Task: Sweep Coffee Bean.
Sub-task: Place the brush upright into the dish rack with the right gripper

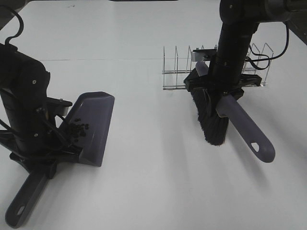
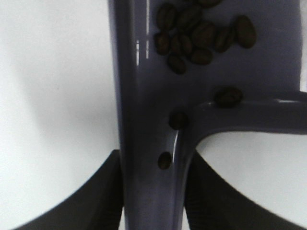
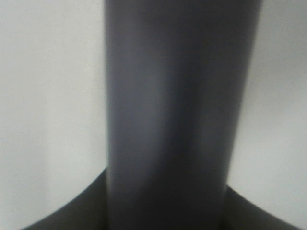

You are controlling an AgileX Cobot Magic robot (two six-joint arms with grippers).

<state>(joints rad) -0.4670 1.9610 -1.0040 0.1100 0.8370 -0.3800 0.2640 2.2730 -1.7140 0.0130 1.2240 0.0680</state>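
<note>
A dozen or more coffee beans (image 1: pixel 77 130) lie heaped inside the purple dustpan (image 1: pixel 98 120), toward its back wall where the handle begins. In the left wrist view we see a few strays apart from the heap, two of them lodged in the groove of the handle itself. The left gripper (image 1: pixel 42 160) grips that handle just behind the pan, its dark fingers (image 2: pixel 81 203) pressed against both sides of the purple stem. The free end of the handle juts out past the gripper, away from the pan. The pan's wide lip faces the open white table (image 1: pixel 153 187), and we cannot tell whether the lip touches the surface.

Well apart from the dustpan, on the side its lip faces, the right gripper (image 1: pixel 218 91) holds a brush (image 1: pixel 249 136) of the same purple. In the right wrist view its fingers (image 3: pixel 62 215) clamp either side of the blurred handle. The black bristles point down toward the table and the handle slants out below the gripper; we cannot tell whether the bristles touch the surface. We see no beans on the table between dustpan and brush. A clear wire rack (image 1: pixel 180 69) stands behind the brush, on its far side from the dustpan.
</note>
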